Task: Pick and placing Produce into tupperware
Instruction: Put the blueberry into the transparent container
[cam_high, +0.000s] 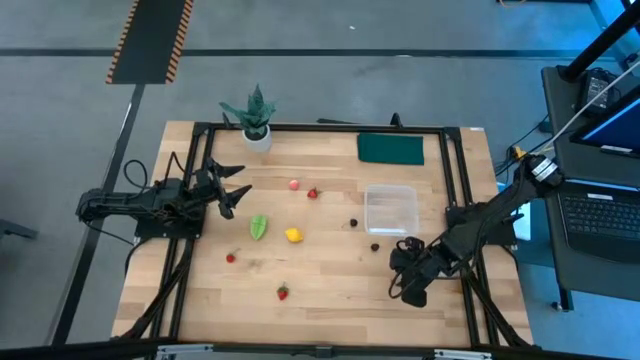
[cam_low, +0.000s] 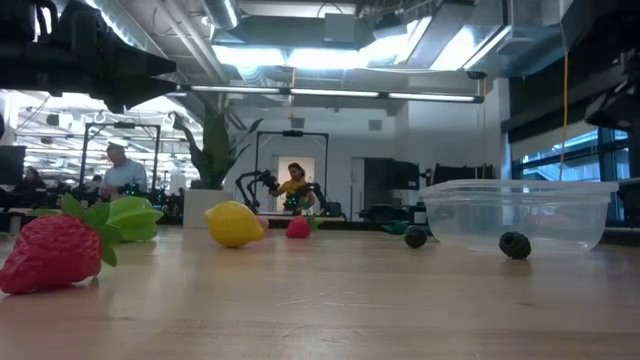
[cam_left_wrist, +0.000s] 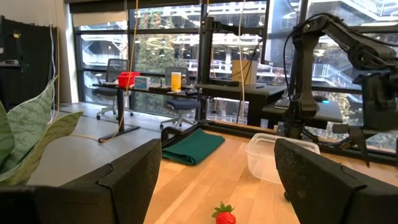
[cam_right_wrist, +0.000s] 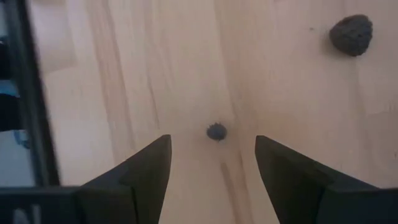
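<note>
High view: the wooden table (cam_high: 330, 280) is carrying everything, with the clear tupperware (cam_high: 390, 208) sitting empty toward its right side, just below the flat dark green cloth (cam_high: 390, 148). The potted plant (cam_high: 256, 118) is standing at the far edge. The left gripper (cam_high: 232, 187) is hovering at the table's left side with its fingers spread apart, holding nothing; the right gripper (cam_high: 409, 287) is hanging low near the front right, below the tupperware, its fingers (cam_right_wrist: 134, 180) parted and empty over bare wood.

The produce is lying scattered on the table, all outside the box. The green leafy piece (cam_high: 258, 227) is resting beside the yellow lemon (cam_high: 293, 235) near the middle. The pink round fruit (cam_high: 293, 184) and a red berry (cam_high: 312, 193) are sitting farther back. Two more red berries (cam_high: 230, 257) (cam_high: 282, 292) are lying toward the front. One dark berry (cam_high: 353, 223) is sitting left of the tupperware and another (cam_high: 375, 245) just in front of it.
</note>
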